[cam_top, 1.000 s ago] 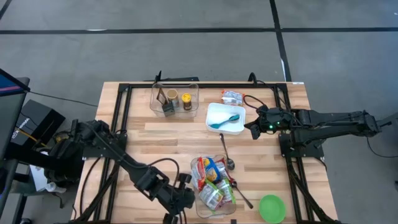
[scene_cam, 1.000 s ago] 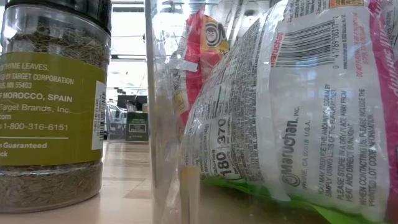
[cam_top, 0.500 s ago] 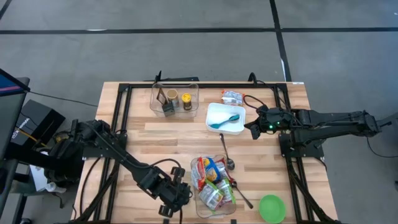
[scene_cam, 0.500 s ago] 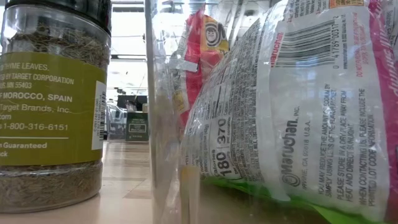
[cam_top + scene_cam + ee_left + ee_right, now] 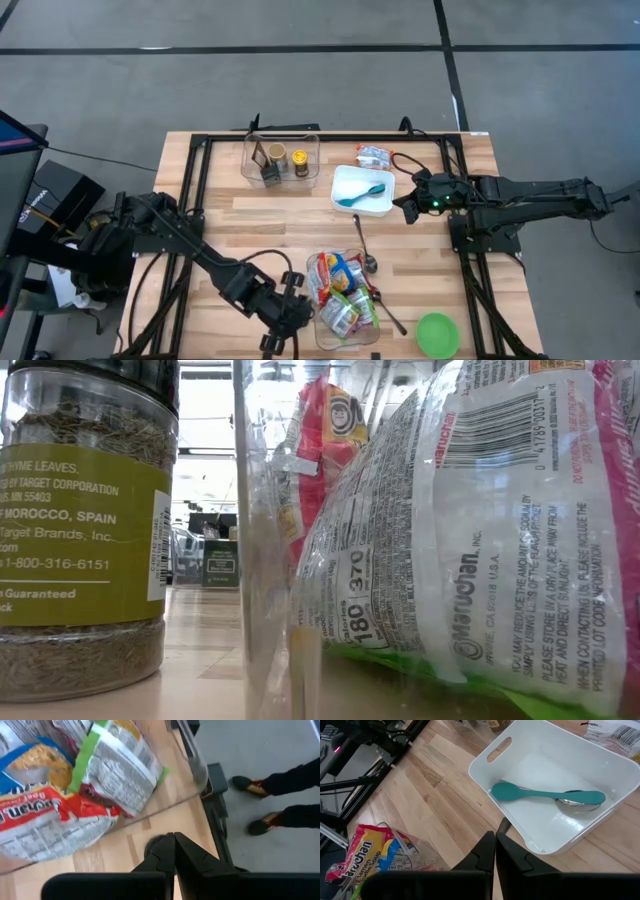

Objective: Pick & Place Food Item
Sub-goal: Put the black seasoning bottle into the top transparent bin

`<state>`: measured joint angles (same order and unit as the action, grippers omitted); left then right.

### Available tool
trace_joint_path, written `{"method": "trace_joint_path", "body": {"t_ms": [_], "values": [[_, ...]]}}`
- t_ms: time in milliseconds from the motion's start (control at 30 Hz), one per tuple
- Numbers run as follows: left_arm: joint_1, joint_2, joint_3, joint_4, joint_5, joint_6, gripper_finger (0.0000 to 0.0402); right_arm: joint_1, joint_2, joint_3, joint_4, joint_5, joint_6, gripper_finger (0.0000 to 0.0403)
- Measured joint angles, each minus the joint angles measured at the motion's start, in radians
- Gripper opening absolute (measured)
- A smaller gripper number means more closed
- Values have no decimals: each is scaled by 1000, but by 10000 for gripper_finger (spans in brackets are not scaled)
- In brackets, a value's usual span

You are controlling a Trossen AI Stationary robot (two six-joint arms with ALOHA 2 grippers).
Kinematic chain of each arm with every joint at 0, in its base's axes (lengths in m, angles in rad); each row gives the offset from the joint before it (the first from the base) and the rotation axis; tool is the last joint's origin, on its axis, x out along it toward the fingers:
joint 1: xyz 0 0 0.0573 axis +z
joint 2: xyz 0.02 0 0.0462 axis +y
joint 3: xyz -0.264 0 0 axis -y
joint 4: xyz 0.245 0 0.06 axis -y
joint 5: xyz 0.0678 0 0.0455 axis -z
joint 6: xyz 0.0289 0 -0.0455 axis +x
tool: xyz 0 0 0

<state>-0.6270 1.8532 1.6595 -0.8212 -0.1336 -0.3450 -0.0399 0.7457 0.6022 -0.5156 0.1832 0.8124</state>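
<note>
noodle packets (image 5: 340,290): crinkly printed plastic packs, red, blue and green, heaped in the clear bin at the table's near edge; the low view is so close that one white pack (image 5: 470,530) fills about the right half of it and is cut off at the top and right.
clear bin (image 5: 312,262): see-through plastic walls, rounded corner; holds only the packets; its rim runs past the table edge in the left wrist view.
left gripper (image 5: 280,325): just beside the bin's left wall, well above the wood; fingers (image 5: 165,852) pressed together, holding nothing.
right gripper (image 5: 408,208): well apart, by the white tray's right side; fingers closed tip to tip, empty.
white tray (image 5: 345,176): smooth rectangular plastic with a slot handle; inside lie a teal spoon (image 5: 360,192) and a metal one, partly hidden under it.
metal spoon (image 5: 362,245): loose on the planks between tray and bin.
spice bin (image 5: 280,158): clear, far side; jars inside, labels too small to read.
thyme jar (image 5: 85,530): top cut off in the low view.
green bowl (image 5: 437,334): near right corner.
person's shoes (image 5: 250,805): on the floor beyond the table.
</note>
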Motion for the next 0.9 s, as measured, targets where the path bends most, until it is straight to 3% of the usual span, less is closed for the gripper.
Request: {"method": "trace_joint_path", "body": {"t_ms": [333,900], "values": [[11,107,120,-35,10,31,0,0,0,0,0,0,0,8],[10,111,124,-167,8,-29,0,0,0,0,0,0,0,8]]}}
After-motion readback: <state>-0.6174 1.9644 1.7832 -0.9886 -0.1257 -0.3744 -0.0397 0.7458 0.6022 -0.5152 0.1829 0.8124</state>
